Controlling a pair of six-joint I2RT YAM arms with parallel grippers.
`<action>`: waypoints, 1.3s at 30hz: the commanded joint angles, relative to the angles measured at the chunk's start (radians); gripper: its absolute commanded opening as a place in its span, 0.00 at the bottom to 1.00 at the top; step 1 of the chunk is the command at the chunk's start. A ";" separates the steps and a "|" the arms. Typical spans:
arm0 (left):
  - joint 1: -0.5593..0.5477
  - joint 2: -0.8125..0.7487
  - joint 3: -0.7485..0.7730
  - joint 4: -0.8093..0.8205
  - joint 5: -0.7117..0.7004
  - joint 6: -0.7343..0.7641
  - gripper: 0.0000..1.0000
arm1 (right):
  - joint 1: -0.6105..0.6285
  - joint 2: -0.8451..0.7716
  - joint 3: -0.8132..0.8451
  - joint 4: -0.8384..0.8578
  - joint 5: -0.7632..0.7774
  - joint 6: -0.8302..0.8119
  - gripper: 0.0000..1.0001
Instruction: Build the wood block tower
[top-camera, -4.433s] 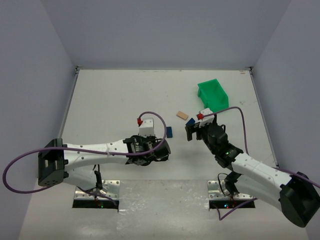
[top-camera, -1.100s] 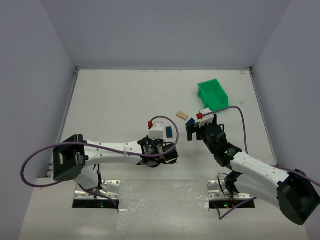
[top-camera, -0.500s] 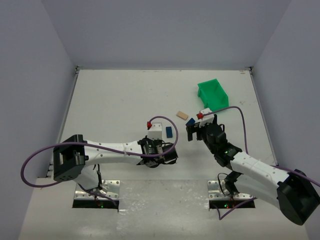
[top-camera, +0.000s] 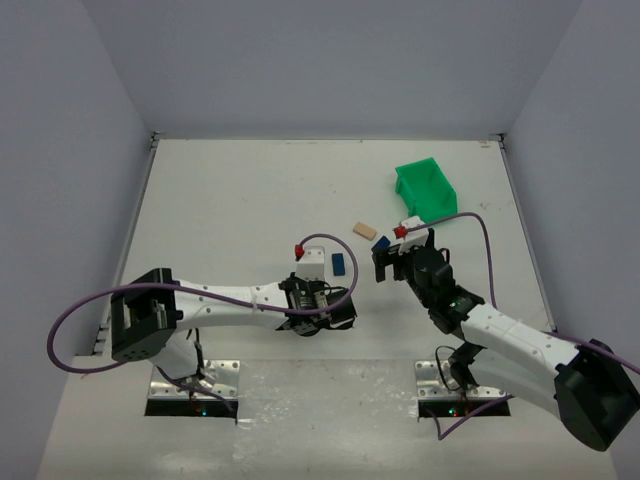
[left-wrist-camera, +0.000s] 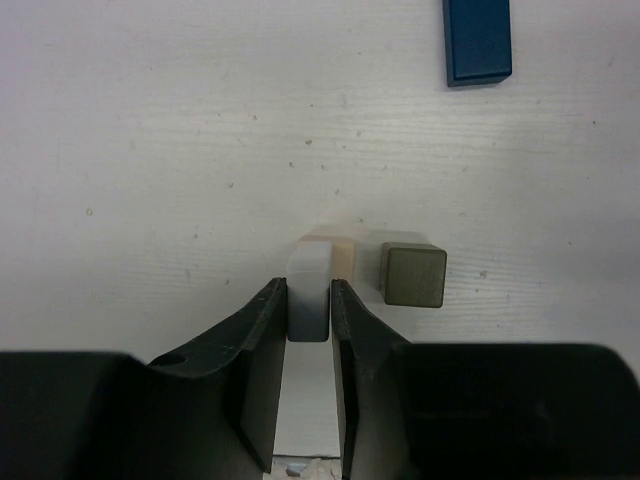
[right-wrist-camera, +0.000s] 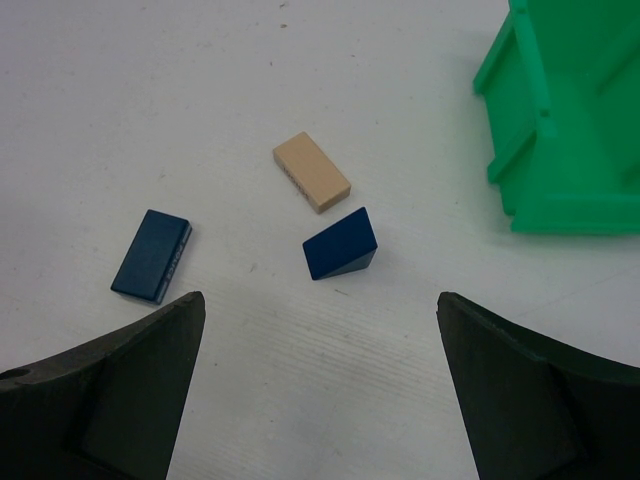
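Matt wood block (left-wrist-camera: 308, 285), plastic bin (right-wrist-camera: 570, 120) (slight sheen), grainy table (left-wrist-camera: 200, 150)

The left arm (top-camera: 220, 297) lies low, reaching inward toward the middle, with its wrist bent down. The left pincer (left-wrist-camera: 308, 286) points downward, its 2 fingers (left-wrist-camera: 262, 335) nearly together on either side of a pale block (left-wrist-camera: 308, 270); whether they press it is hard to tell. The right arm (top-camera: 510, 335) also stretches inward. The right pincer (right-wrist-camera: 320, 297) is spread wide and holds nothing.
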 joint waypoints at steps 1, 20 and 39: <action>-0.010 -0.009 -0.004 0.011 -0.023 -0.018 0.24 | -0.004 -0.015 0.024 0.033 0.007 -0.008 0.99; -0.011 -0.010 -0.006 0.013 -0.027 -0.017 0.37 | -0.003 -0.011 0.029 0.027 0.007 -0.008 0.99; -0.014 -0.016 -0.015 0.054 -0.037 0.027 0.36 | -0.002 -0.011 0.039 0.003 0.007 -0.002 0.99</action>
